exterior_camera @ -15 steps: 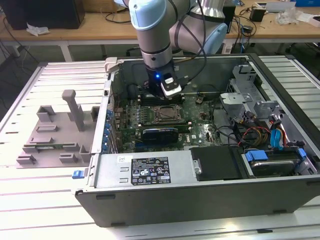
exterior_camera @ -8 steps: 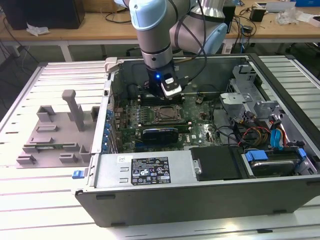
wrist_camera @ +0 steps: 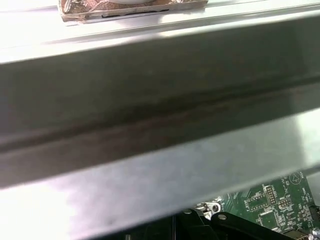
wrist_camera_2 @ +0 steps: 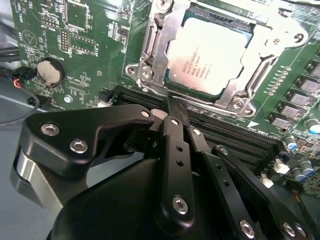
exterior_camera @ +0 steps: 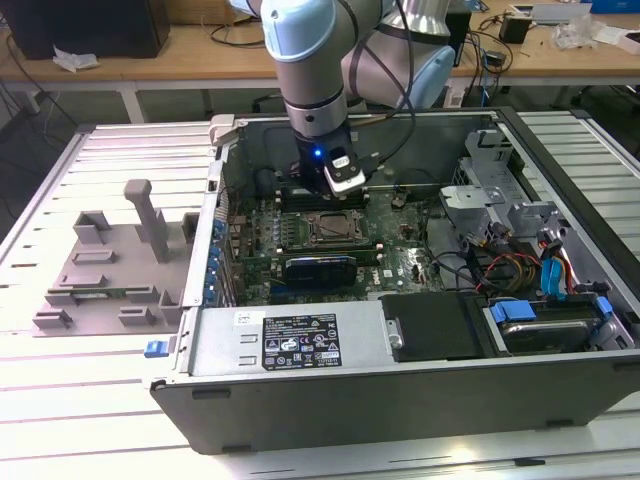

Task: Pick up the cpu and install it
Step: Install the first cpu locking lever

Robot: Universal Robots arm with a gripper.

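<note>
As the shiny silver square cpu (wrist_camera_2: 210, 55) sits in the steel socket frame (wrist_camera_2: 151, 45), we judge it installed; the black tool (wrist_camera_2: 172, 105), drawn together, should lift straight.

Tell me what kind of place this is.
Probably a robotics lab or test bench: a robot arm reaches into an open computer case on a slatted metal table, with cable-strewn desks behind.
</note>
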